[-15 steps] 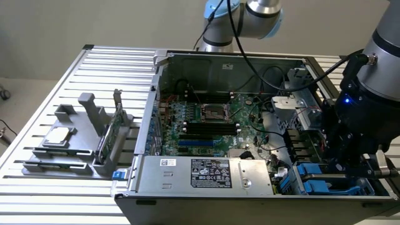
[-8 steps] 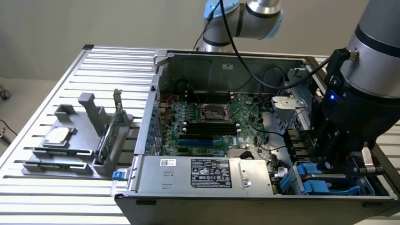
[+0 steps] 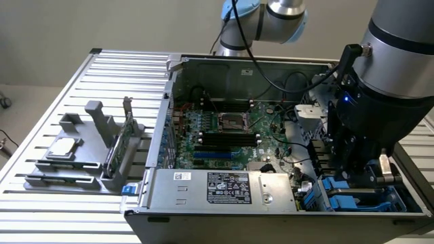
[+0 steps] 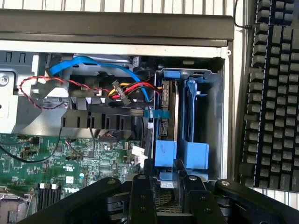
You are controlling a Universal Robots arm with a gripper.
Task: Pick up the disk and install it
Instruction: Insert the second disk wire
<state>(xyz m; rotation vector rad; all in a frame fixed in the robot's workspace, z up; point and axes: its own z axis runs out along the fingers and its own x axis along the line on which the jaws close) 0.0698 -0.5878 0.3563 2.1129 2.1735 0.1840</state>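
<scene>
End effector point(image 4: 163, 186) open over the disk point(image 4: 169, 112) seated in the computer case point(image 3: 224, 66) bay, cables point(image 4: 126, 88) and keyboard point(image 4: 271, 93) nearby, slatted worktop point(image 3: 74, 96).

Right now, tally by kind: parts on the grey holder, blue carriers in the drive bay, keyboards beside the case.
Silver chip: 1
Green circuit card: 1
Blue carriers: 2
Keyboard: 1
Total: 5
</scene>
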